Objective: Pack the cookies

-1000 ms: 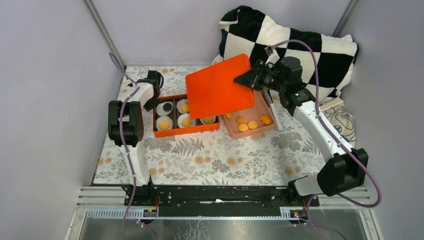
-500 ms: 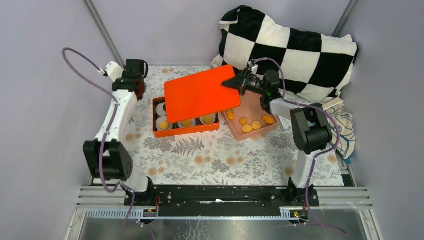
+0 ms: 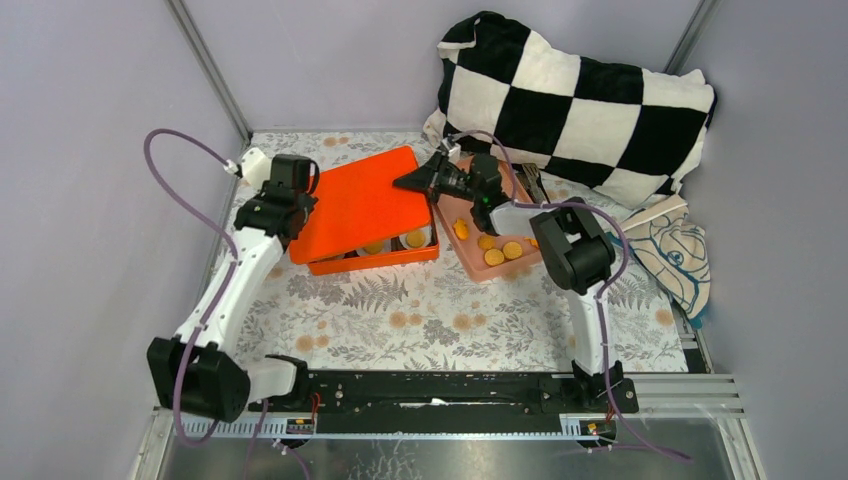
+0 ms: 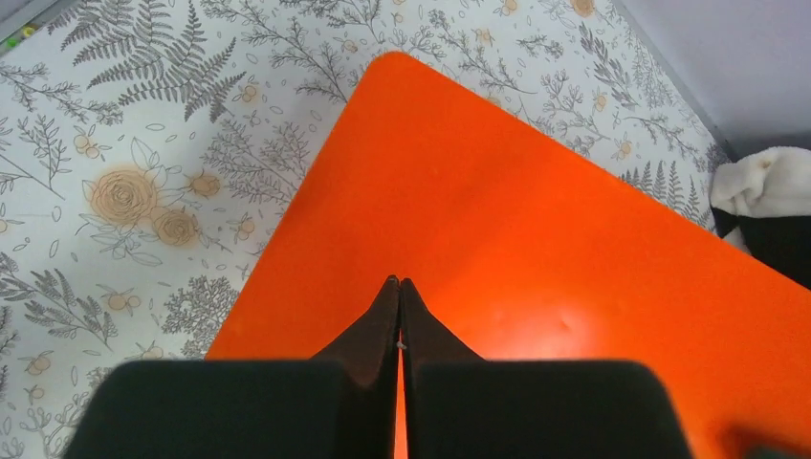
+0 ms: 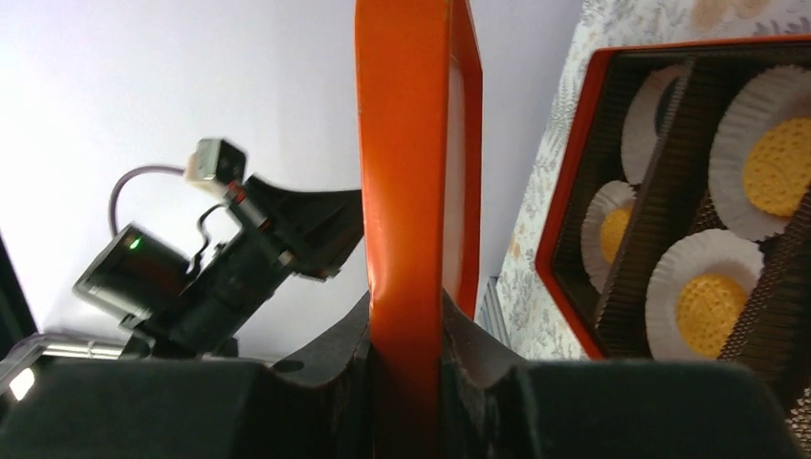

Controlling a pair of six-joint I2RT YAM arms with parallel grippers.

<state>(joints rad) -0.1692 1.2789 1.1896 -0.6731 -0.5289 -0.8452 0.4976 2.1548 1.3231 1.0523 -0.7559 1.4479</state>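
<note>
From above, the lid [image 3: 358, 203] lay tilted across the orange box [image 3: 375, 263], its right edge raised, covering all but the front row of cells. The right end effector [image 3: 416, 182] reached in at that raised edge, but this view did not show how it gripped. The right wrist camera settled it: the fingers [image 5: 335, 349] stood a little way open and were clamped on the lid's rim, one on each face, with the lid seen edge-on. That same camera looked under the lid into the box, where cookies [image 5: 779, 161] sat singly in white liners [image 5: 689, 263] between dark dividers. One liner at the back held something dark that was too cut off to name. The top view showed more cookies, loose in the pink tray [image 3: 462, 258] just to the right of the box, which neither wrist camera caught. The left end effector [image 4: 399, 287] was fully closed and empty, with its tips over the lid near its left corner. Whether the tips touched the lid could not be told from either view. The patterned counter [image 3: 450, 320] showed around the box in the top and left wrist views. A checkered pillow [image 3: 580, 100] lay at the back, and the right arm hid part of the tray's far end.
</note>
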